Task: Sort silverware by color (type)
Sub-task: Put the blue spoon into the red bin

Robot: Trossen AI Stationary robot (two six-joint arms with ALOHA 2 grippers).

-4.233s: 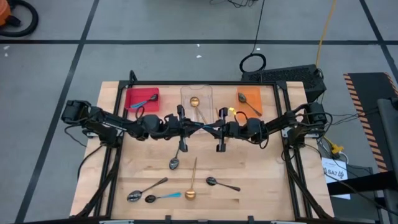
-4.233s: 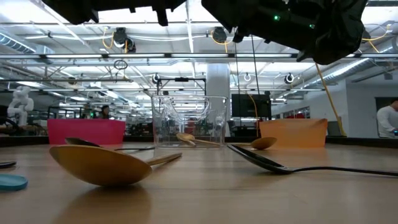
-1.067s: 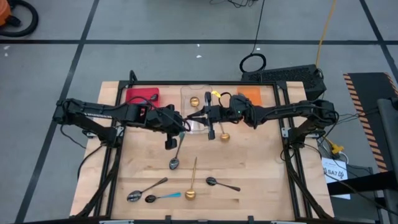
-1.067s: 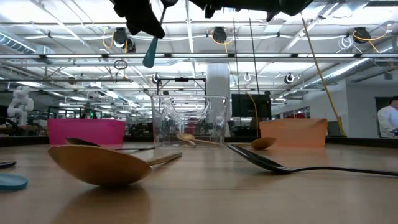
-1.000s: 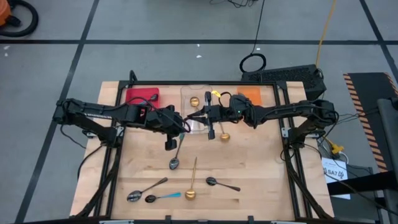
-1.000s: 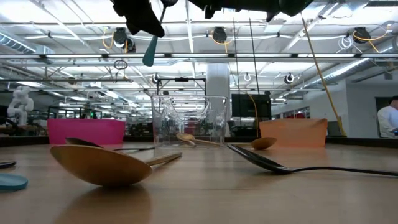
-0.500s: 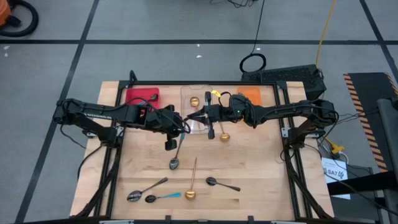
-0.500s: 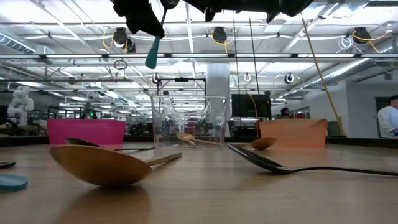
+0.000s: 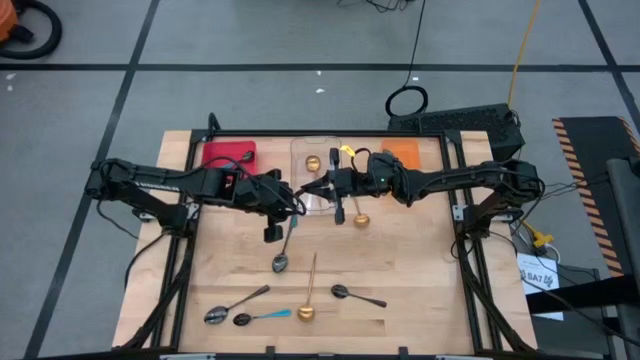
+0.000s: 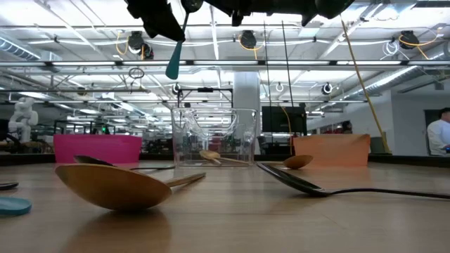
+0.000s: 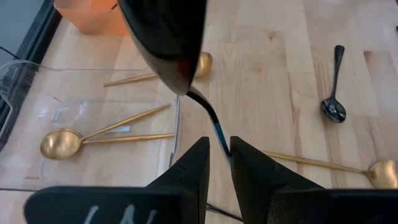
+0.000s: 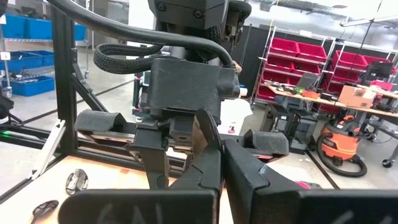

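A: How far along is the sort, going by the bench (image 9: 420,290)?

B: Partway, I'd judge. Take the clear bin (image 9: 316,160) at the far edge as the marker: it holds a gold spoon (image 9: 314,163). The red bin (image 9: 229,156) to its left holds a blue-handled spoon (image 9: 236,161), and the orange bin (image 9: 402,157) to its right shows nothing I can make out under the arm. Well nearer than the clear bin, five spoons lie loose: a gold spoon (image 9: 309,292), three dark ones and a blue-handled one. Another gold spoon (image 9: 359,214) lies just near of the clear bin's right side.

A: And the arms?

B: Both meet just in front of the clear bin. The left tool (image 11: 215,163) has its fingers drawn close around the stem of a blue-handled spoon (image 11: 177,46), which hangs bowl up in the left wrist view. The right tool (image 12: 221,163) has its fingers pressed together right at that handover; what it pinches I cannot tell.

A: Anything changed?

B: A few seconds back the left arm sat higher and the right one lower, toward the bench's middle; over the last second they hardly move, and the left tool's fingers have eased slightly apart.
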